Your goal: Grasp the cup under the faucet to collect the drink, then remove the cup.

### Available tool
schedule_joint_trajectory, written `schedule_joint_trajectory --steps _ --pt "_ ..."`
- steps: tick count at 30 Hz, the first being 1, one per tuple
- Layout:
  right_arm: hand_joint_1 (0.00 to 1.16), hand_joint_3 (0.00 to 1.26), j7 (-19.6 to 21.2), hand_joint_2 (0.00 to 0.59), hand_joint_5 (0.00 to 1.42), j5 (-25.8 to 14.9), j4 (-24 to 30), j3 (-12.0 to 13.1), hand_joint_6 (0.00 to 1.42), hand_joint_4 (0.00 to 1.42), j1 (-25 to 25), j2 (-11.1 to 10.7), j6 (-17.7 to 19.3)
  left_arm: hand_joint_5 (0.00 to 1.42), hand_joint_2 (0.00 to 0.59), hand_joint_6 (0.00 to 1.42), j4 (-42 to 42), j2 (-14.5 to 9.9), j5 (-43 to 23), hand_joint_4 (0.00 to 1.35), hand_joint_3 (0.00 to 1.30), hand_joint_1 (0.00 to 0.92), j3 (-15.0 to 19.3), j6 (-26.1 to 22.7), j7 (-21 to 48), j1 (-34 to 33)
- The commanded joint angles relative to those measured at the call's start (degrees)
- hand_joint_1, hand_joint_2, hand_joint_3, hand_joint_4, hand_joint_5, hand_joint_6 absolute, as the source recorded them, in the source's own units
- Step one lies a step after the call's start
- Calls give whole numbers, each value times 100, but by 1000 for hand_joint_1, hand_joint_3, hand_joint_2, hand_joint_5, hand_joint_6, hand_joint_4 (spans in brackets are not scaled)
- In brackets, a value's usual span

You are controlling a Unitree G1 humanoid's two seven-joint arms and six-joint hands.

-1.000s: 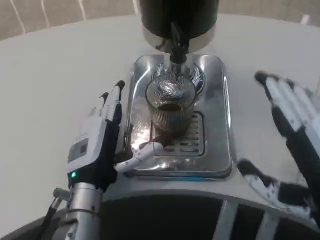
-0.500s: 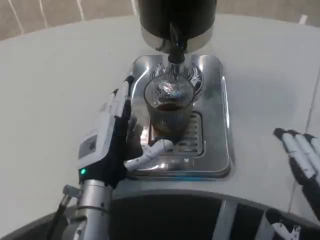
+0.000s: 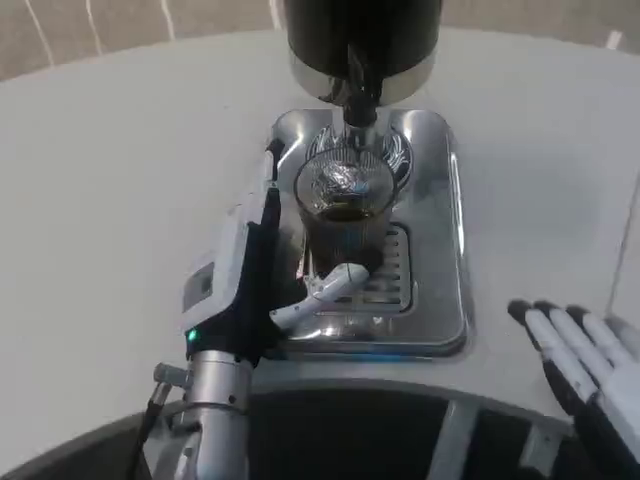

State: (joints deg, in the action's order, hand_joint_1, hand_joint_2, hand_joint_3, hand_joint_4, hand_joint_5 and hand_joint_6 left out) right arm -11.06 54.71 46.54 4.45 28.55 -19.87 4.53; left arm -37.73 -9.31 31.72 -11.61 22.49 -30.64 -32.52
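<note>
left hand [image 3: 245,285]: white back, black sides, small green light
left forearm [image 3: 215,430]: silver, dark cable alongside
right hand [image 3: 580,365]: white-and-black fingers, blurry, maybe striped

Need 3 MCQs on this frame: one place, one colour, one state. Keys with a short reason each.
1. Where does the cup stand?
A. on the drip tray under the faucet
B. on bare table left of the tray
C. lifted in the right hand
2. What colour is the drink in the cup?
A. clear
B. dark brown
C. orange
3. How is the right hand?
A. gripping the cup
B. pressing the faucet
C. open, holding nothing

Answers: 1 A, the cup sits on the drip tray below the faucet. 2 B, dark liquid shows through the glass. 3 C, its fingers are spread, away from the tray.
</note>
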Motion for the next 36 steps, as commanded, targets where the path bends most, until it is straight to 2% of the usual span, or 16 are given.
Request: schedule_joint_trajectory --steps 1,6,15,18,22,26,32,34,36 --pt "883 0 211 360 0 8 122 66 0 0 375 81 230 86 51 150 -244 55 -29 0 0 294 -55 146 -77 -143" --pt "878 0 249 359 0 31 183 52 0 0 553 209 284 99 54 160 -473 34 54 0 0 352 -163 139 -60 -309" --pt "865 0 75 355 0 173 303 -177 0 0 557 424 227 168 65 253 -743 72 138 0 0 455 -234 50 -309 -498" --pt "843 0 -32 338 0 193 357 -214 0 0 535 464 192 306 66 475 -805 107 103 0 0 496 -243 56 -416 -511" --pt "840 0 -176 334 0 175 417 -216 0 0 491 482 172 454 70 728 -870 139 86 79 29 515 -282 81 -501 -544" --pt "838 0 -309 332 0 128 442 -173 0 0 421 491 134 531 71 864 -959 184 81 143 65 515 -373 91 -475 -595" --pt "837 0 -460 330 0 0 479 -55 1 0 300 485 68 583 71 930 -1097 278 106 177 95 515 -507 -35 -434 -651" --pt "836 0 -505 330 0 -46 473 -16 1 0 249 481 33 625 71 996 -1203 368 166 217 115 515 -583 -160 -489 -723" --pt "836 0 -552 330 0 -70 482 26 5 0 208 478 -7 708 72 1085 -1316 461 204 311 175 515 -651 -266 -573 -797"
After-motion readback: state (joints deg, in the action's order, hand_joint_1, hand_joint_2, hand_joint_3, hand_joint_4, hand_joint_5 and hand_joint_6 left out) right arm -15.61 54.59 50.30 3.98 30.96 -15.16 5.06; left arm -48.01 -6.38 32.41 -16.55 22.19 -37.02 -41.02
